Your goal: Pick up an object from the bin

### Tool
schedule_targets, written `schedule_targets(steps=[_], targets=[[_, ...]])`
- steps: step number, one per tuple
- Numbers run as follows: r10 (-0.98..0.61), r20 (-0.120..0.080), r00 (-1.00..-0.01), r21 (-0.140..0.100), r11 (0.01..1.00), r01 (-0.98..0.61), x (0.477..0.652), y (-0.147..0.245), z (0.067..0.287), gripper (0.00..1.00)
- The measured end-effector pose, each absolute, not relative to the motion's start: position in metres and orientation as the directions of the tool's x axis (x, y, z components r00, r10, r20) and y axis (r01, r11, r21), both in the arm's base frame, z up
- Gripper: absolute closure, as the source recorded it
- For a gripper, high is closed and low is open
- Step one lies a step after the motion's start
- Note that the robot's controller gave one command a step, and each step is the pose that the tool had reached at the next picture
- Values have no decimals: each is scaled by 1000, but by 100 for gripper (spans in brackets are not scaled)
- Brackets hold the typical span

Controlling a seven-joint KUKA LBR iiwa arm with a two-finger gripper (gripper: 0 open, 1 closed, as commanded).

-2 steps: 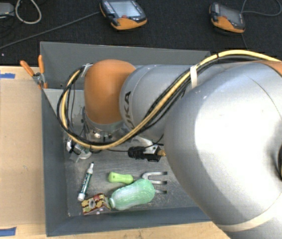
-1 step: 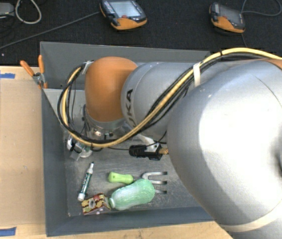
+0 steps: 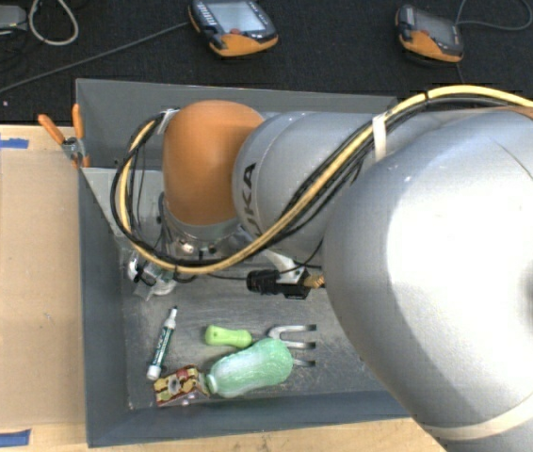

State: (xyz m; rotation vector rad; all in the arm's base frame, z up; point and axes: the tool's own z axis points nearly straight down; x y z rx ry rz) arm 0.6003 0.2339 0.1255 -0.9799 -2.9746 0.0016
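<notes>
My gripper (image 3: 156,275) pokes out below the orange wrist cover, low over the bin's left middle floor. Nearest to it, just in front, lies a slim marker pen (image 3: 163,344) with a green barrel and white ends, lengthwise toward the front. To the pen's right lies a small tool with a light green handle and three metal prongs (image 3: 248,335). A pale green translucent bottle (image 3: 250,367) rests on its side near the front wall. A small colourful packet (image 3: 176,385) sits at the bottle's left end. A black item with an orange tip (image 3: 281,283) lies under the arm.
The arm, its orange cover and looping cables span the back and right of the bin and hide the floor there. The bin's left wall stands close to the gripper. Bare floor shows between the gripper and the pen.
</notes>
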Motion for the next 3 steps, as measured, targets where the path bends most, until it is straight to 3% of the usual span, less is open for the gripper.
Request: schedule_targets(steps=[2, 3], targets=[[594, 12, -805, -7, 805, 594, 600, 233, 182, 100], [594, 12, -805, -5, 805, 594, 600, 233, 193, 100]])
